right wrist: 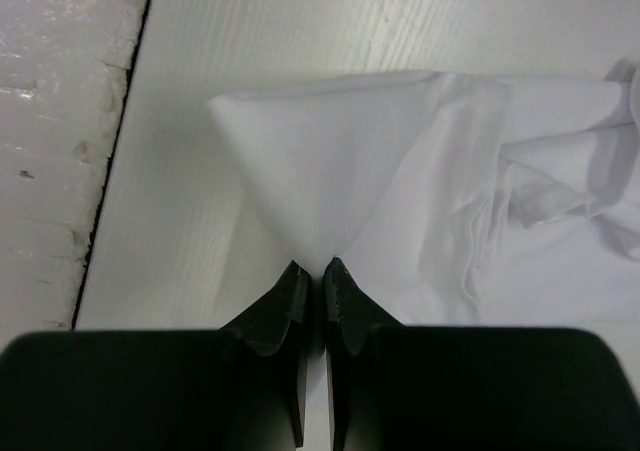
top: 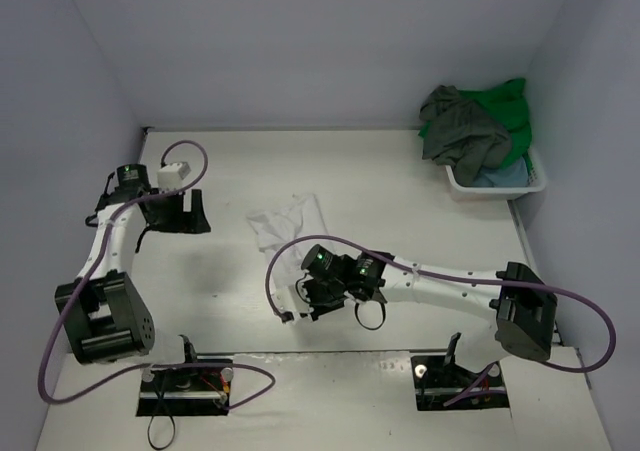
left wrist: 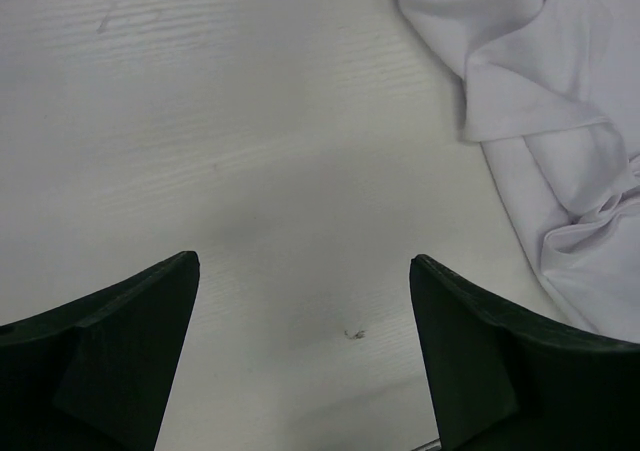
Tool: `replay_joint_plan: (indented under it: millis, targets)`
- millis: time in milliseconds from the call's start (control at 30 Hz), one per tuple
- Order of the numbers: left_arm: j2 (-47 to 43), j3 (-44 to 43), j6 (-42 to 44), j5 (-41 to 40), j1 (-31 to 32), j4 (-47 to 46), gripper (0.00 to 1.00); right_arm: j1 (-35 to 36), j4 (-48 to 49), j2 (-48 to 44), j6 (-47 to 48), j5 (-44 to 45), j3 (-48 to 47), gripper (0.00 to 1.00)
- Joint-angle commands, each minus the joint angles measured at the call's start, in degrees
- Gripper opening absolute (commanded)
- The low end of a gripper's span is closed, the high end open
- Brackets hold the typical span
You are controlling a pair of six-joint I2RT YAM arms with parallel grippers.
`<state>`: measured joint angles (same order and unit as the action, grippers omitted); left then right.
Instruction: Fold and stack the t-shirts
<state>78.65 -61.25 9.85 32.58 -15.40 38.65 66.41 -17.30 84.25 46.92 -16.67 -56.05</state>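
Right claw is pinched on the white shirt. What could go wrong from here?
The right claw pinches only a thin fold at the edge of the white t-shirt, so the cloth may slip out when pulled.
The shirt lies crumpled, and the left claw is open beside it, holding nothing. A one-sided pull may drag the bunch rather than spread it.

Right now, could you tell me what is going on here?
The right gripper is shut on a fold of the white t-shirt, crumpled mid-table. The left gripper hovers open beside it, holding nothing. The grey-olive shirt, green shirt and light blue shirt are heaped in the basket at the far right.
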Motion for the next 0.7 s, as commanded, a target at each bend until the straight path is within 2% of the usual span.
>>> replay_joint_plan:
  millis: [0,100,133,200,233,300,333,400,667]
  targets:
    - [3.8,-7.8,2.1,3.4,5.2,-3.8,0.79,-3.4,-2.1,-0.1,2.9,-2.7,-4.5,0.0]
    - [9.1,-13.5,1.4,3.6,10.1,-5.2,0.67,-6.8,-3.3,1.5,4.3,-4.8,-7.7,0.0]
    - [10.5,-14.9,0.4,4.1,11.1,-5.6,0.56,-7.4,-3.4,1.9,4.6,-5.0,-8.4,0.0]
    - [14.8,-19.3,-0.7,4.3,14.2,-6.4,0.4,-8.8,-3.5,2.6,5.0,-5.2,-9.9,0.0]
    - [16.2,-20.6,-1.6,4.4,14.8,-6.6,0.27,-9.4,-3.6,2.9,5.1,-5.4,-10.4,0.0]
    - [20.9,-24.6,-1.9,4.5,18.8,-6.1,0.16,-10.2,-3.7,3.7,5.2,-5.9,-11.3,0.0]
    - [22.4,-25.7,-1.9,4.9,19.8,-5.7,0.07,-10.9,-3.7,4.0,5.1,-6.2,-12.1,0.0]
    - [26.7,-28.2,-1.9,5.3,22.3,-4.9,0.0,-11.6,-3.7,4.6,4.9,-6.6,-12.6,0.0]
    - [35.1,-29.6,-2.2,8.7,27.3,-4.6,0.0,-12.8,-3.8,5.4,4.4,-7.1,-13.4,0.0]
